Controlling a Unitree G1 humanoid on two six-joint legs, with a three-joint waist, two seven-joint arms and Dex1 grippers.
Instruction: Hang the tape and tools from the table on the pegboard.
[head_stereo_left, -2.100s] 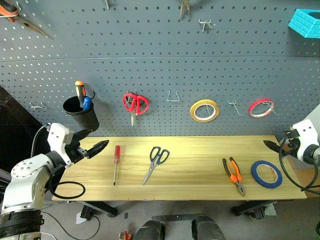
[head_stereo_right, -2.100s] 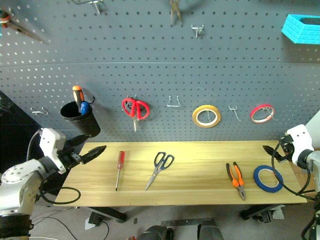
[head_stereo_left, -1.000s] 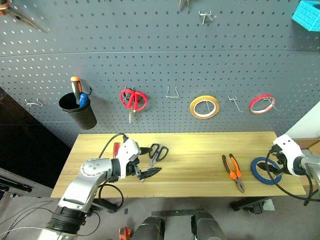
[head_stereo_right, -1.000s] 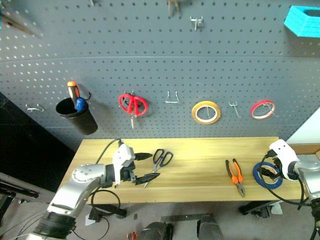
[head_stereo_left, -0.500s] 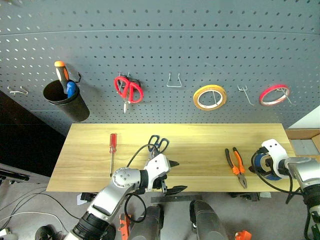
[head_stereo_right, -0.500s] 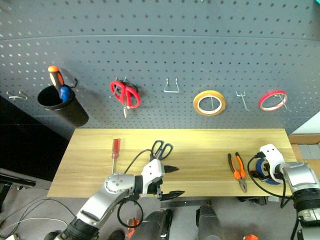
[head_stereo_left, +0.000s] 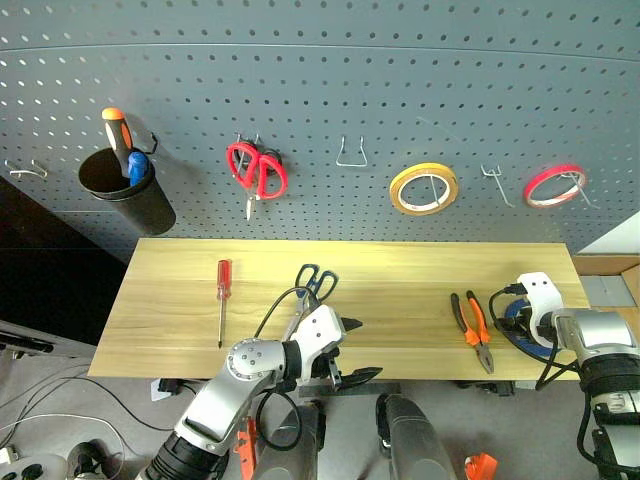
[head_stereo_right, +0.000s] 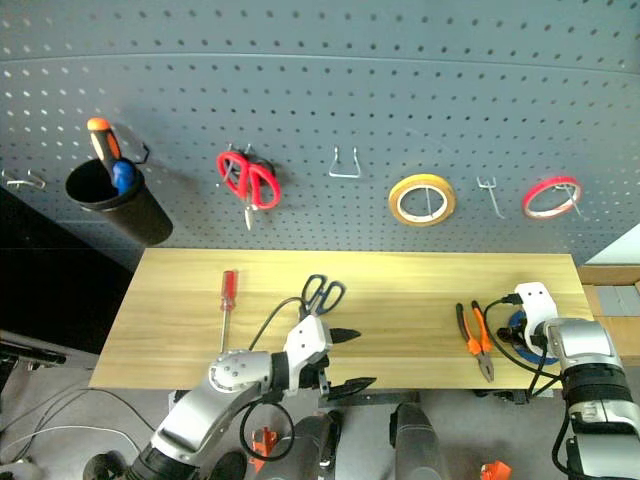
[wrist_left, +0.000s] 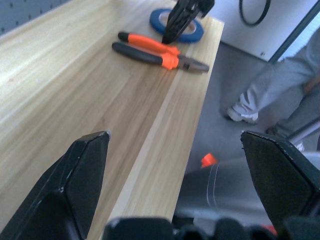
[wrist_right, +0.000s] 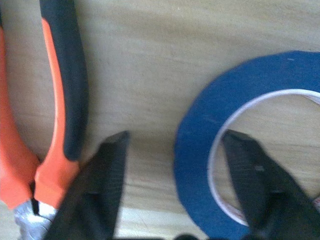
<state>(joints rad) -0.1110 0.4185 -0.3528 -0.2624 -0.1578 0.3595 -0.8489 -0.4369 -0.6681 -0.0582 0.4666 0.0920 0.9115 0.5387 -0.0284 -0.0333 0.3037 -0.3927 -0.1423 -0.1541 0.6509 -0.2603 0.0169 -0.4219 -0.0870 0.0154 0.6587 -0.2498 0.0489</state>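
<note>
Head views: the blue tape (head_stereo_left: 522, 322) is seen lying flat near the right end of the tabletop (head_stereo_left: 400, 275), just beside the pliers (head_stereo_left: 471, 330). The right gripper (head_stereo_left: 520, 318) is lowered onto the tape. The dark blue-handled scissors (head_stereo_left: 312, 285) lie near the middle, partly hidden by the left arm, and the red-handled screwdriver (head_stereo_left: 222, 298) toward the left end. The pegboard (head_stereo_left: 320, 90) is noted behind, with a bare hook (head_stereo_left: 349, 157) between the red scissors (head_stereo_left: 257, 172) and the yellow tape (head_stereo_left: 424, 189).

Left wrist view: the left gripper (wrist_left: 177, 192) is held over the front edge, jaws wide apart and empty.

Right wrist view: the right jaws are seen straddling the tape's band, one finger (wrist_right: 100, 185) outside, the other inside the ring; they are apart and not yet clamped.

Judgement: the tape pickup is in hand. Closure on the band is called for next, then a lift toward a free hook.
</note>
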